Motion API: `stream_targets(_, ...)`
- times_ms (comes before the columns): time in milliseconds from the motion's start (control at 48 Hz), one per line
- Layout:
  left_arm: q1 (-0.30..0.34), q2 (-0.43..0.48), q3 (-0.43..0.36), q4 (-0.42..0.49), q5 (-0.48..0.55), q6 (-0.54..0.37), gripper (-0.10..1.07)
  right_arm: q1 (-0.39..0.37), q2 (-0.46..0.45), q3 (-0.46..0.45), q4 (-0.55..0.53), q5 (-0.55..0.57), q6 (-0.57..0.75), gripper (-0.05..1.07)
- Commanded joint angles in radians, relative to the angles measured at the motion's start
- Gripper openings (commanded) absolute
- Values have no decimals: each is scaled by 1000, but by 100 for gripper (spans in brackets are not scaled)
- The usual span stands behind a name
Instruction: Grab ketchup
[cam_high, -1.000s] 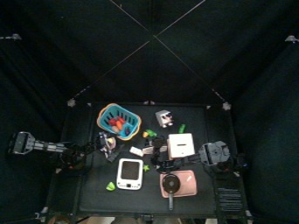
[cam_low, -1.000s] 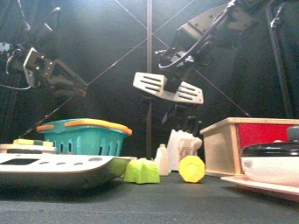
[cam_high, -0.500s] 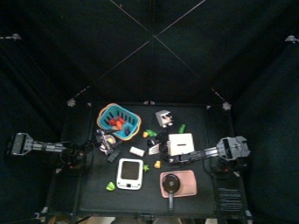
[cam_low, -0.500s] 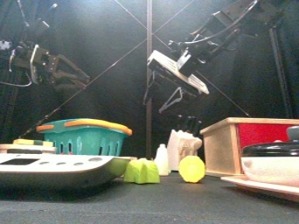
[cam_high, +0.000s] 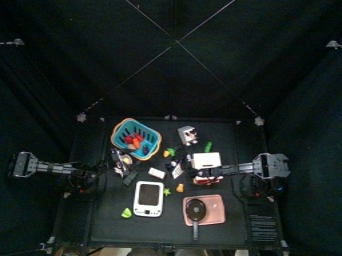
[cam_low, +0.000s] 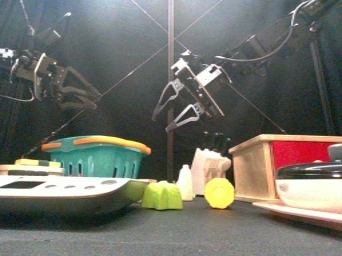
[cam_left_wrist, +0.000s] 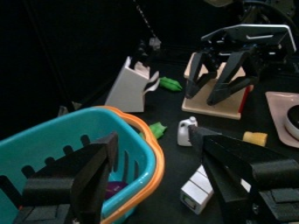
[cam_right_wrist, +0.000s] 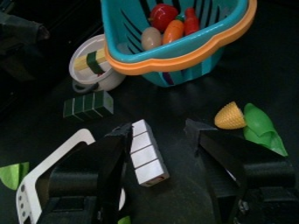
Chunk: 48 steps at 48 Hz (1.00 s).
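Right gripper (cam_low: 187, 95) rose slightly, now pointing at table, jaws wide, empty. Left gripper (cam_left_wrist: 158, 179) wide, empty, beside basket (cam_left_wrist: 70, 153). Ketchup not identifiable, ungrabbed.

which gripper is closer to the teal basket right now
Left. The left gripper hangs open right at the teal basket, its rim just beside the jaws. The right gripper is open too, out over the table's middle, beside the wooden box, clear of it.

table layout, seen from above

the basket (cam_high: 135, 137) sat far left with food in it; the scale (cam_high: 148, 198) lay near, left of the pan (cam_high: 203, 210); the wooden box (cam_high: 206, 166) stood right of centre, with small items (cam_high: 171, 153) between it and the basket.
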Motion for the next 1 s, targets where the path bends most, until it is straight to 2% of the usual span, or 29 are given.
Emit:
stream_targets(0, 3, 0, -37, -32, 44, 3, 98, -6, -40, -3, -40, -5, 2, 87)
stream_targets(250, 44, 0, -81, -98, 170, 6, 98, -11, -52, 28, -49, -6, 2, 87)
stream_targets(562, 225, 0, -198, -104, 390, 5, 98, -11, -87, 69, -35, -3, 5, 87)
stream_targets(979, 439, 3, -287, -103, 618, 3, 98, -12, -87, 72, -21, -3, 3, 87)
